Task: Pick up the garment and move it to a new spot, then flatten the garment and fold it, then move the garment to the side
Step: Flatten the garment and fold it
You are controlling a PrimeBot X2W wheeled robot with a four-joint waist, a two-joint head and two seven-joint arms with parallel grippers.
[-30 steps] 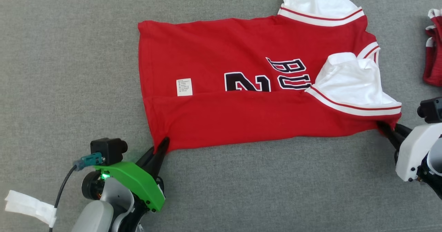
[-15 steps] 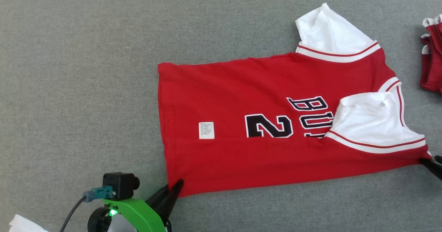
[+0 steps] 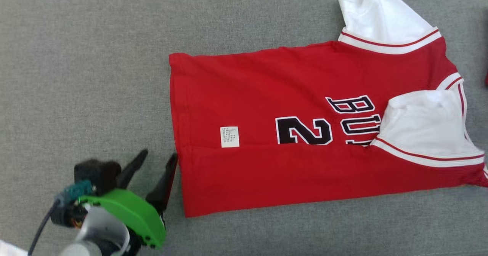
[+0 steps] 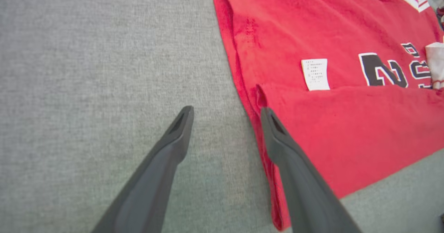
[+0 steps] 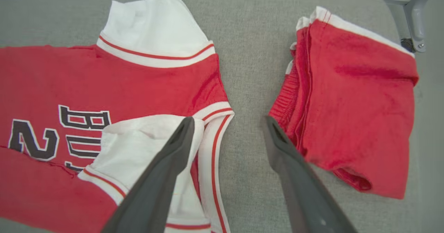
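Observation:
The garment (image 3: pixel 289 96) is a red jersey with white sleeves and black lettering. It lies flat on the grey surface, its near long edge folded over the body. My left gripper (image 3: pixel 158 157) stands open just left of the jersey's hem; the left wrist view shows its right finger (image 4: pixel 277 143) over the hem edge of the garment (image 4: pixel 347 122), nothing between the jaws. In the right wrist view my right gripper (image 5: pixel 227 123) hovers open above the gap between the jersey's collar end (image 5: pixel 138 87) and a second red piece, holding nothing.
A folded red garment with white trim (image 5: pixel 353 101) lies right of the jersey. A grey metal leg (image 5: pixel 409 14) stands at the far right corner. Bare grey cloth surface (image 3: pixel 84 65) spreads to the left of the jersey.
Both grippers have let go of the jersey's near corners and opened. The left gripper drew back to the left of the hem. The head camera shifted.

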